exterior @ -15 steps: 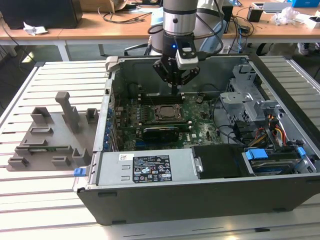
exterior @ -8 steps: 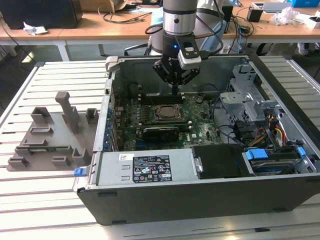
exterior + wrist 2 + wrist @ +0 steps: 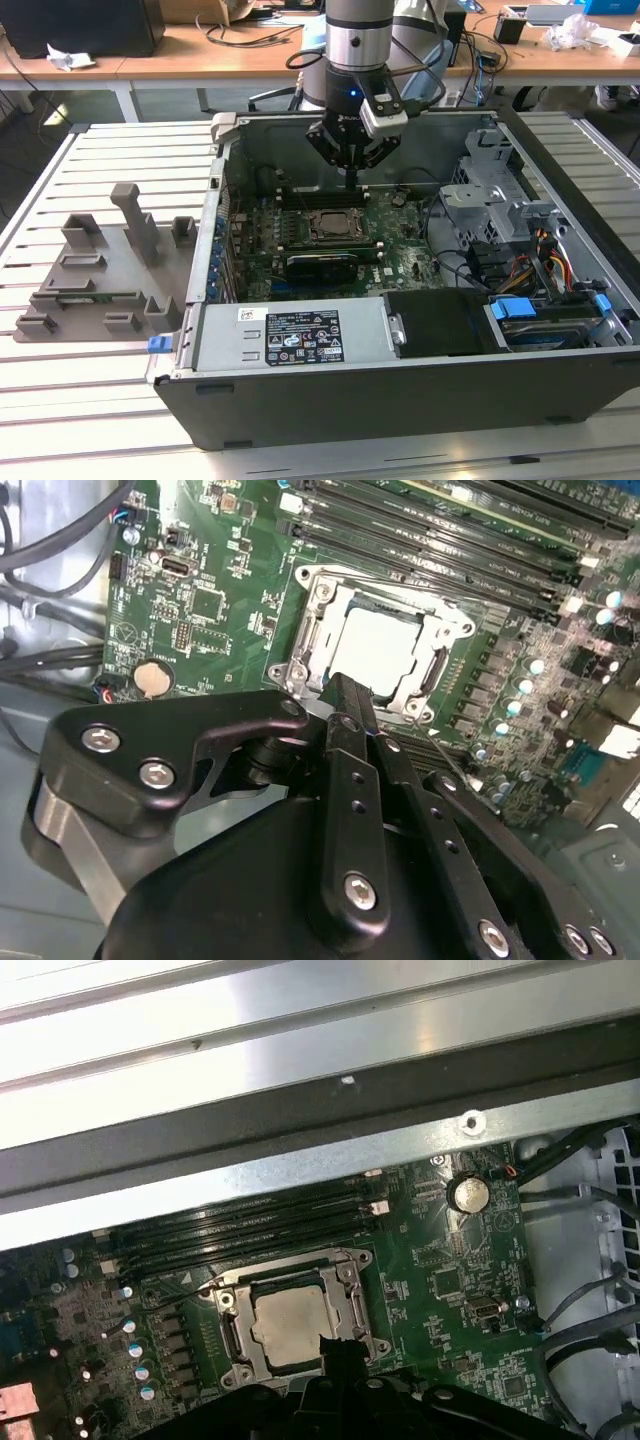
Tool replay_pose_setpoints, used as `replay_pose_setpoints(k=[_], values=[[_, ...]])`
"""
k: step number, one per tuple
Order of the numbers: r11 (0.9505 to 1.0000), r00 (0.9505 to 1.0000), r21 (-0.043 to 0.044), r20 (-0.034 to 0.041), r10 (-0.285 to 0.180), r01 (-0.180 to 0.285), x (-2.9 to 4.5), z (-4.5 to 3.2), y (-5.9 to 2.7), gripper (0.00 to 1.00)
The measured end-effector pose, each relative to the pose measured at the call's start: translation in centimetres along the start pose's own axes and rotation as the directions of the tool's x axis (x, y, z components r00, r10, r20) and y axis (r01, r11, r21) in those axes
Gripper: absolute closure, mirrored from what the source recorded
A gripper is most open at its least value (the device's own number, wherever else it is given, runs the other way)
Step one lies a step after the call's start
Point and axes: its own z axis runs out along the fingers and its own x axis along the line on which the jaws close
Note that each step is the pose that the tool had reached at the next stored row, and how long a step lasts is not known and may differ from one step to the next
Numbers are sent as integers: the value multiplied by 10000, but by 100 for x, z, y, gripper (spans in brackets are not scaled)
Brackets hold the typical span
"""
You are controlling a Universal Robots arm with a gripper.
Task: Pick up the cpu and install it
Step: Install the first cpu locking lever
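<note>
The cpu (image 3: 330,226) lies flat in the metal-framed socket (image 3: 352,222) on the green motherboard inside the open computer case. In both wrist views its pale silver top (image 3: 382,645) (image 3: 288,1324) sits square within the socket frame (image 3: 441,670) (image 3: 356,1300). My gripper (image 3: 352,182) hangs a short way above the board, over the socket. Its black fingers (image 3: 348,702) (image 3: 338,1348) are pressed together with nothing between them. The tips stand over the socket's right side and do not touch the chip.
A grey plastic holder tray (image 3: 100,270) rests on the slatted table at the exterior view's left. Case walls (image 3: 400,395) ring the board. Memory slots (image 3: 470,540) run beside the socket, a drive cage (image 3: 490,200) and cables (image 3: 545,260) stand at the right.
</note>
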Motion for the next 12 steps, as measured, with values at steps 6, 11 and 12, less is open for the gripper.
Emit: replay_pose_setpoints(k=[6,11,12], values=[[9981,9981,-21,53,-618,619,0,0,0,89],[9947,9946,-33,90,-1030,1030,0,0,0,89],[9937,9936,-35,98,-1122,1122,0,0,0,89]])
